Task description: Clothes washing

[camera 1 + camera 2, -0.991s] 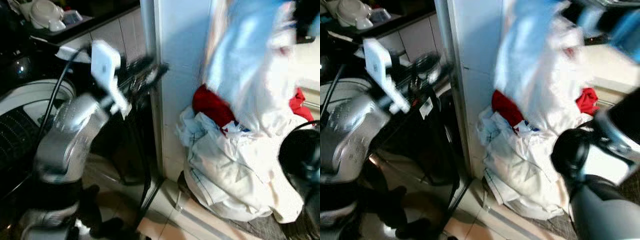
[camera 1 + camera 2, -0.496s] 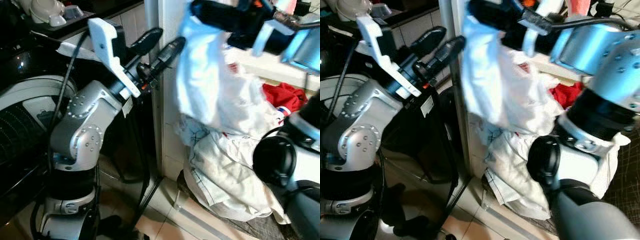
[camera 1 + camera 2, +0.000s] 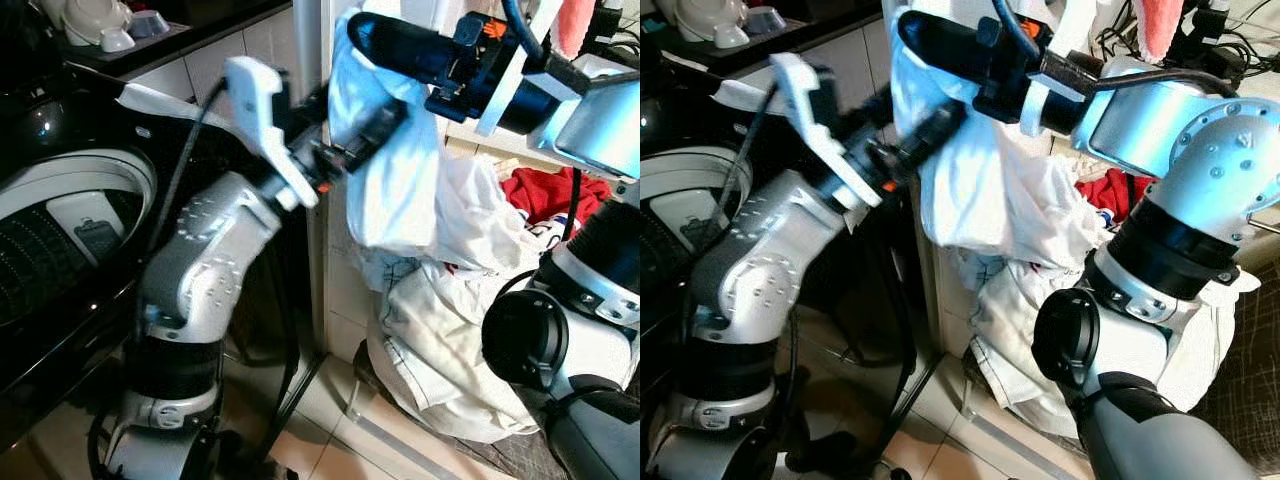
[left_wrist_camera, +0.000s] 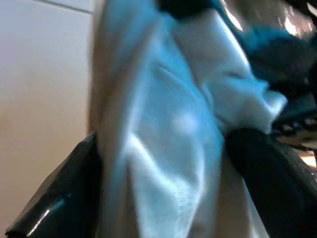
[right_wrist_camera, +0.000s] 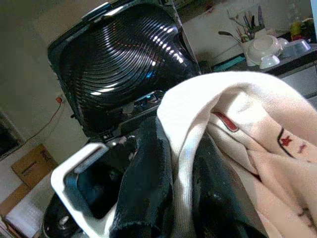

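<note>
My right gripper (image 3: 368,36) is raised high and shut on a white garment (image 3: 395,170), which hangs down in front of the white tiled pillar. The cloth is pinched between its black fingers (image 5: 148,188) in the right wrist view. My left gripper (image 3: 362,138) reaches in from the left at the garment's upper part. The left wrist view has the white cloth (image 4: 173,134) lying between the two spread fingers (image 4: 59,198), so that gripper is open around it. The washing machine (image 3: 60,210) stands at the left with its ribbed black lid (image 5: 119,64) raised.
A heap of white clothes (image 3: 450,340) with a red piece (image 3: 545,188) lies on a dark seat at the right, against the pillar (image 3: 335,290). A dark counter with white dishes (image 3: 95,20) runs behind the machine. Black cables hang by the pillar's foot.
My right gripper has carried the white garment to the left, towards the machine. My left arm has swung right, and its fingers now stand on either side of the hanging cloth.
</note>
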Controlling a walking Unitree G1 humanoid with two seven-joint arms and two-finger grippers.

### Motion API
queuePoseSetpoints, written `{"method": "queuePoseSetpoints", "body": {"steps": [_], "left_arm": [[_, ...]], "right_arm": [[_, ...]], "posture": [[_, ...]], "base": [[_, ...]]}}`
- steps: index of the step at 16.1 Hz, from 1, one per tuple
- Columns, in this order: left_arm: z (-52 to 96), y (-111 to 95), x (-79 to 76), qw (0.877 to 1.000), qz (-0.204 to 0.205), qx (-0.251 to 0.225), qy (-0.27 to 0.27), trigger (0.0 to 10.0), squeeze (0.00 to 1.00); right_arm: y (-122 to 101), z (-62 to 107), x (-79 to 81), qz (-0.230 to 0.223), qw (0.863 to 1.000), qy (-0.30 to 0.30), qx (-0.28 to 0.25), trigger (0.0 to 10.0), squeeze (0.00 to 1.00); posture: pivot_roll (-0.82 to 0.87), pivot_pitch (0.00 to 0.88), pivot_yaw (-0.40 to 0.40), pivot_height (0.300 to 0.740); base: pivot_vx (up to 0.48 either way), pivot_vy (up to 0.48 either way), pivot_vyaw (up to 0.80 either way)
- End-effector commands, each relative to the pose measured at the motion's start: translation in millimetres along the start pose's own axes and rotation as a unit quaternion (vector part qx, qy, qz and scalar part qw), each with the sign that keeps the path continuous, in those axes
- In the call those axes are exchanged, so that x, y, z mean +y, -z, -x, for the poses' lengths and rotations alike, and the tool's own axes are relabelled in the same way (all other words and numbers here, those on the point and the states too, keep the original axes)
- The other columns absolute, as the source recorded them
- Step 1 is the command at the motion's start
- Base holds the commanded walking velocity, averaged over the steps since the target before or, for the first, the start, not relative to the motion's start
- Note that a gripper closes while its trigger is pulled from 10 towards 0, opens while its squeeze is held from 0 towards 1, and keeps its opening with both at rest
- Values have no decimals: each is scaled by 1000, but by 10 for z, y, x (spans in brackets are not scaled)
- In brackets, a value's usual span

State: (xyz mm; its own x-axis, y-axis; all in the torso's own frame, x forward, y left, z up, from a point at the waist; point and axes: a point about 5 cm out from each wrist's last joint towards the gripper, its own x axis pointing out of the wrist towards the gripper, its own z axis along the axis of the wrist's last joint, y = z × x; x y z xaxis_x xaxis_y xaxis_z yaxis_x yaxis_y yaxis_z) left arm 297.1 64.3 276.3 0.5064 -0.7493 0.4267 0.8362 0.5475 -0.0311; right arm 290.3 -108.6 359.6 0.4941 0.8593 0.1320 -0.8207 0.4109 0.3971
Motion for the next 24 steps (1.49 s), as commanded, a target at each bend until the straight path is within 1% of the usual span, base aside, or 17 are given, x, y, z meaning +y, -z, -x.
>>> {"method": "queuePoseSetpoints", "body": {"steps": [1,2,3,4,5,6,9,11,16,19,20,21,22,23,24], "left_arm": [[-33,-5,-28,1000,-8,-3,8,10000,0],[-37,-7,-21,1000,-4,-4,8,3569,0],[-35,-8,-14,1000,1,-2,11,0,0],[-30,-10,-10,1000,3,2,13,0,0],[-26,1,-2,1000,-4,10,11,0,0],[-26,31,23,1000,-9,22,-1,0,0],[-28,5,49,1000,-10,11,-8,0,0],[-17,6,65,1000,-6,12,-13,0,0],[-13,3,136,999,-15,14,-35,0,0],[-13,-5,148,999,-18,11,-35,0,0],[-11,-16,169,999,-21,8,-40,0,0],[-6,-36,194,999,-25,3,-48,0,0],[-1,-57,225,998,-28,-1,-59,0,0],[5,-71,242,997,-32,-4,-64,0,0],[8,-78,253,997,-31,-5,-67,0,0]], "right_arm": [[0,-7,84,10,1000,-20,-2,0,0],[0,2,81,11,1000,-18,-3,0,0],[1,11,75,11,1000,-16,-4,0,0],[3,16,72,10,1000,-14,-5,0,0],[6,18,74,10,1000,-13,-6,0,0],[8,17,76,9,1000,-12,-6,0,0],[8,14,80,7,1000,-10,-6,0,0],[12,14,76,8,1000,-4,-5,0,0],[22,17,77,7,1000,-1,-5,0,0],[19,24,73,10,1000,9,-5,0,0],[22,26,70,10,1000,12,-5,1216,0],[22,26,71,10,1000,13,-5,1686,0],[14,30,88,16,1000,13,-8,3412,0],[11,30,97,20,1000,14,-9,10000,451],[9,31,102,22,1000,14,-9,10000,686]], "posture": [[-75,0,55,740],[-75,0,57,740],[-74,0,57,740],[-73,0,59,740],[-73,0,59,740],[-72,0,60,740],[-68,0,60,740],[-68,0,60,740],[-69,0,62,740],[-70,0,66,740],[-70,0,67,740],[-70,0,67,740],[-69,0,67,740],[-68,0,68,740],[-67,0,67,740]], "base": [[0,0,0],[0,0,0],[0,0,0],[0,0,0],[0,0,0],[0,0,0],[0,0,0],[0,0,0],[0,0,0],[0,0,0],[0,0,0],[0,0,0],[0,0,0],[0,0,0],[0,0,0]]}}
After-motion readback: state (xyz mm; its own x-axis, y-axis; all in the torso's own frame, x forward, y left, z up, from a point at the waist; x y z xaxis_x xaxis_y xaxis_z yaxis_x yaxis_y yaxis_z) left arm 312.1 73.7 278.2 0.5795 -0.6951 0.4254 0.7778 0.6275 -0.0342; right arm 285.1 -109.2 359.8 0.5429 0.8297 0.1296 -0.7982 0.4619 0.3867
